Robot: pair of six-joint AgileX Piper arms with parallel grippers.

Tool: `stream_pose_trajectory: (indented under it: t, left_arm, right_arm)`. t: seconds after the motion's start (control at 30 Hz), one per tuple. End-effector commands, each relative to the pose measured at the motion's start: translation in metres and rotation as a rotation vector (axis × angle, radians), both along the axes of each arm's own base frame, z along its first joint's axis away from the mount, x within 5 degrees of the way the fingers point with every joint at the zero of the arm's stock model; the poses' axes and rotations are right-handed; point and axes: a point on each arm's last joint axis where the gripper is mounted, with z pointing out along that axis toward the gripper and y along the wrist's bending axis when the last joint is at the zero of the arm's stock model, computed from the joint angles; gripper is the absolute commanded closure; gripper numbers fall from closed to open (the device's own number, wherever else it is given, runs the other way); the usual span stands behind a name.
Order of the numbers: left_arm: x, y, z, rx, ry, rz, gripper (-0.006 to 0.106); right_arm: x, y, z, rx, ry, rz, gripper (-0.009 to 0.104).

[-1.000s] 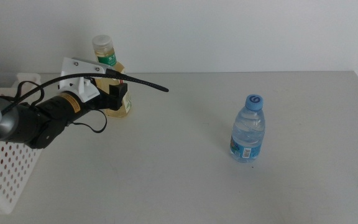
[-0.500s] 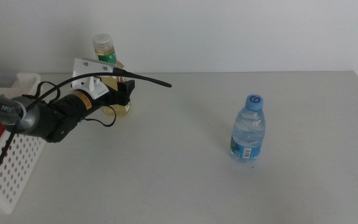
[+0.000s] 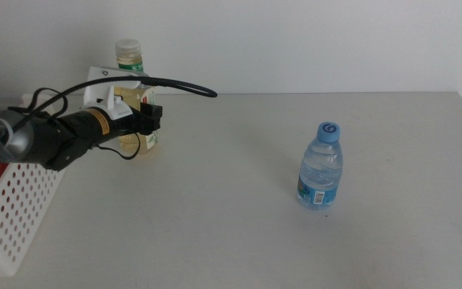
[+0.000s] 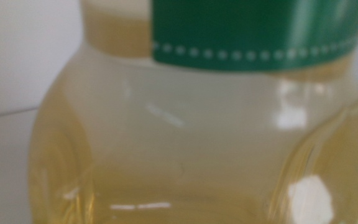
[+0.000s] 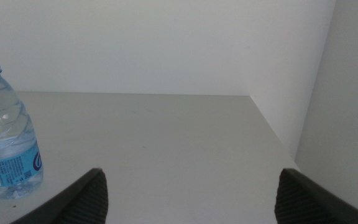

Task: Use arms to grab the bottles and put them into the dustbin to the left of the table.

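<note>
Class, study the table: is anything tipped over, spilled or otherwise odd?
Nothing stands out. The yellow-liquid bottle stands upright at the left gripper, beside the dustbin; the blue-capped water bottle stands upright and dry. The right gripper waits.

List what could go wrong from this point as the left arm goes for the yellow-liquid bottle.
1. The left gripper is pressed against the clear bottle of pale yellow liquid with a white cap, which fills the left wrist view; whether the grip is secure cannot be seen, so it may tip or slip.
2. The white perforated plastic dustbin sits right beside the arm, and the black cable might snag.
3. The small clear water bottle with a blue cap stands apart, unheld; the right gripper waits open.
</note>
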Motion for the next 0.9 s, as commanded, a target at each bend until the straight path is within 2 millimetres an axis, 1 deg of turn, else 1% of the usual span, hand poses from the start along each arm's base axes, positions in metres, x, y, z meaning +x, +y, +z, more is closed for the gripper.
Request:
stream_pose_trajectory:
  t: [0.0, 0.03, 0.13, 0.2, 0.3, 0.33, 0.37, 0.43, 0.47, 0.5, 0.6, 0.67, 0.77, 0.87]
  left_arm:
    - [-0.006, 0.002, 0.081, -0.093, -0.172, 0.039, 0.094]
    - [-0.009, 0.005, 0.087, -0.089, -0.14, 0.072, 0.094]
    - [-0.023, 0.014, 0.116, -0.089, -0.09, 0.162, 0.094]
    - [-0.036, 0.019, 0.139, -0.048, -0.079, 0.206, 0.094]
    - [-0.061, 0.021, 0.173, 0.021, -0.085, 0.255, 0.094]
    - [-0.068, 0.023, 0.183, 0.02, -0.085, 0.278, 0.094]
    - [-0.08, 0.027, 0.197, 0.017, -0.098, 0.306, 0.094]
    - [-0.095, 0.033, 0.215, 0.023, -0.105, 0.346, 0.094]
    - [-0.107, 0.039, 0.227, 0.022, -0.113, 0.376, 0.094]
    - [-0.116, 0.042, 0.234, 0.037, -0.118, 0.387, 0.094]
    - [-0.142, 0.058, 0.252, 0.069, -0.101, 0.431, 0.094]
    - [-0.159, 0.07, 0.258, 0.079, -0.067, 0.456, 0.094]
    - [-0.175, 0.088, 0.26, 0.12, 0.0, 0.475, 0.094]
    - [-0.185, 0.103, 0.253, 0.16, 0.1, 0.487, 0.094]
  right_arm:
    - [-0.002, 0.001, 0.011, -0.026, -0.099, 0.007, 0.001]
    - [-0.002, 0.001, 0.011, -0.026, -0.099, 0.007, 0.001]
    - [-0.002, 0.001, 0.011, -0.026, -0.099, 0.007, 0.001]
    - [-0.002, 0.001, 0.011, -0.026, -0.099, 0.007, 0.001]
    - [-0.002, 0.001, 0.011, -0.026, -0.099, 0.007, 0.001]
    - [-0.002, 0.001, 0.011, -0.026, -0.099, 0.007, 0.001]
    - [-0.002, 0.001, 0.011, -0.026, -0.099, 0.007, 0.001]
    - [-0.002, 0.001, 0.011, -0.026, -0.099, 0.007, 0.001]
    - [-0.002, 0.001, 0.011, -0.026, -0.099, 0.007, 0.001]
    - [-0.002, 0.001, 0.011, -0.026, -0.099, 0.007, 0.001]
    - [-0.002, 0.001, 0.011, -0.026, -0.099, 0.007, 0.001]
    - [-0.002, 0.001, 0.011, -0.026, -0.099, 0.007, 0.001]
    - [-0.002, 0.001, 0.011, -0.026, -0.099, 0.007, 0.001]
    - [-0.002, 0.001, 0.011, -0.026, -0.099, 0.007, 0.001]
